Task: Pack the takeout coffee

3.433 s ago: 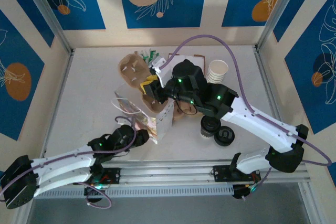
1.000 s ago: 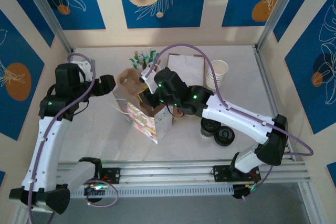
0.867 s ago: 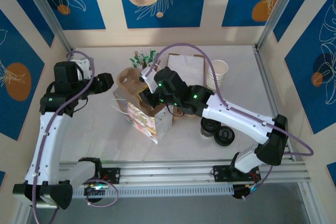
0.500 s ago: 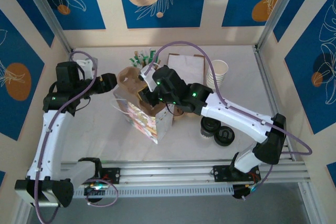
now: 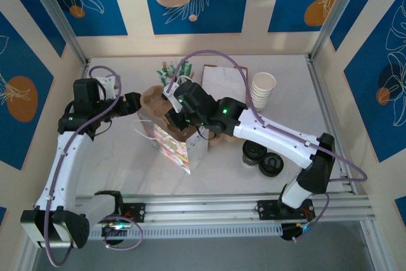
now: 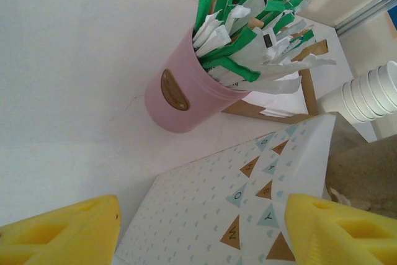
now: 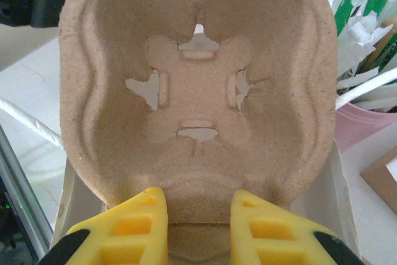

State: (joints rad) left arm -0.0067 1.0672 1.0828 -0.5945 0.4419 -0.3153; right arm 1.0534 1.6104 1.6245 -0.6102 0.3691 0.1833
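Two grippers: I log both from the top camera, one on each side of the pulp carrier.
Table (image 5: 108, 157): pale, and bare on its left side.
Left gripper (image 5: 131, 101): at the left flank of the carrier and bag. On its wrist camera I read the jaws as spread wide and holding nothing. The bag's printed face shows between the yellow pads; I cannot tell whether they touch it.
Patterned paper bag (image 5: 181, 147): white with small pennant print, standing near the table's centre with its mouth up.
Pulp carrier (image 7: 198, 91): brown moulded tray, tilted steeply over the bag's mouth. One cup well faces the right wrist camera, its cross-cut opening vacant.
Right gripper (image 7: 198, 218): jaws clamped on the carrier's middle ridge, between its two wells, one yellow finger on each side of it.
Pink holder (image 6: 183, 100): upright behind the bag, stuffed with green and white packets and sticks.
Flat brown bag (image 5: 225, 82): lying at the back, just right of the holder.
Takeout coffee (image 5: 254, 152): on the table right of the bag, black lid on, apart from the carrier and both grippers.
Loose black lid (image 5: 271, 165): just beside the coffee, on its right.
Stack of white cups (image 5: 262, 88): upright, back right.
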